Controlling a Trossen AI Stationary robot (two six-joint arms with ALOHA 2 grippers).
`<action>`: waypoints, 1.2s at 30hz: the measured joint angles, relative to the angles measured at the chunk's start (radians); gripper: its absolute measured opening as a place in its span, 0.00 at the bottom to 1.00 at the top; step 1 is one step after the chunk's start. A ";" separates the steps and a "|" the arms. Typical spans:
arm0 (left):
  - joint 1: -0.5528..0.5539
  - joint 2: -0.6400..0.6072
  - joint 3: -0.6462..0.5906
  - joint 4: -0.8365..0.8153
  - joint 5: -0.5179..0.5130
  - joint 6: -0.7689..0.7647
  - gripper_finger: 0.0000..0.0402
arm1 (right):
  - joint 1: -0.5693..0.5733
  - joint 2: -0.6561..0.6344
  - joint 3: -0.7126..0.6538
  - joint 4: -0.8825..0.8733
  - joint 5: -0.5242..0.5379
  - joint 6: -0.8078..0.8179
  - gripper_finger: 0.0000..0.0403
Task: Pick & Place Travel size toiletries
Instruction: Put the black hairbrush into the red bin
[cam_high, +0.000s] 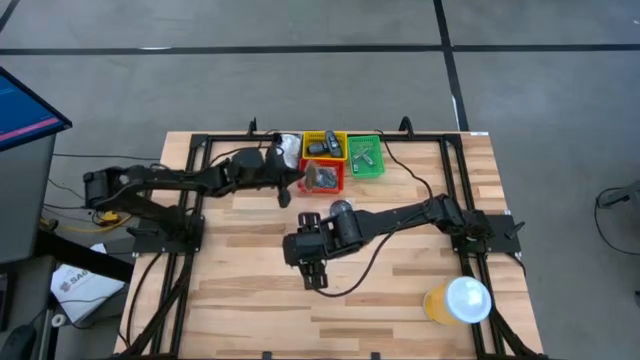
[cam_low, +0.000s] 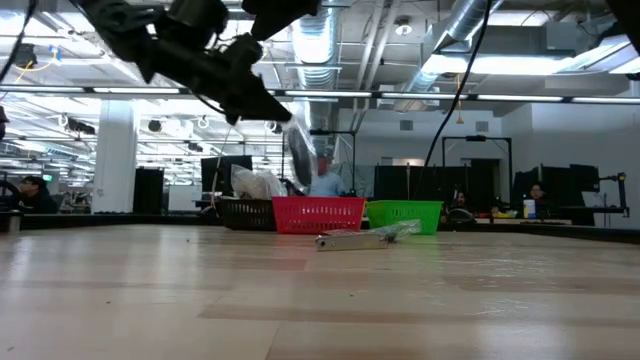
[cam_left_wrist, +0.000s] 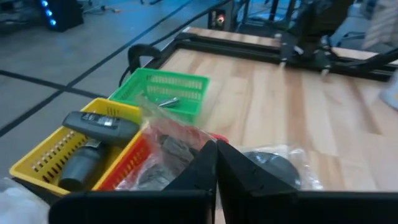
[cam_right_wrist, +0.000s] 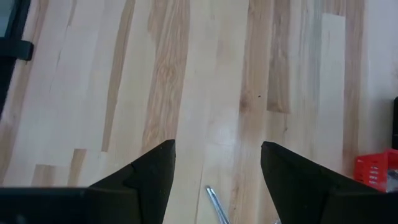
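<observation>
Pinching a clear packet with a dark grey disc (cam_left_wrist: 273, 167) between pressed-together fingers, the left gripper (cam_high: 291, 185) hangs beside the red bin (cam_high: 326, 180) at upper centre of the high view. The right gripper (cam_high: 314, 272), jaws spread, hovers mid-frame over bare table (cam_high: 400, 290), a silvery tube (cam_right_wrist: 216, 204) just beneath it.

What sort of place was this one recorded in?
Most likely a robotics lab or workshop in an open-plan industrial space. The low view shows exposed ceiling ducts, rows of desks with monitors and people seated behind the table; the high view shows a bare concrete floor.
</observation>
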 joint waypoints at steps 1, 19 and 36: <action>0.009 0.021 0.012 0.005 0.001 0.001 0.00 | 0.002 0.000 0.000 0.000 -0.001 0.000 0.56; 0.103 0.228 0.063 0.219 0.066 -0.044 0.00 | 0.018 0.000 0.000 -0.007 0.000 0.007 0.56; 0.102 0.390 0.075 0.380 0.118 -0.119 0.00 | 0.005 0.000 0.000 -0.007 0.001 0.008 0.56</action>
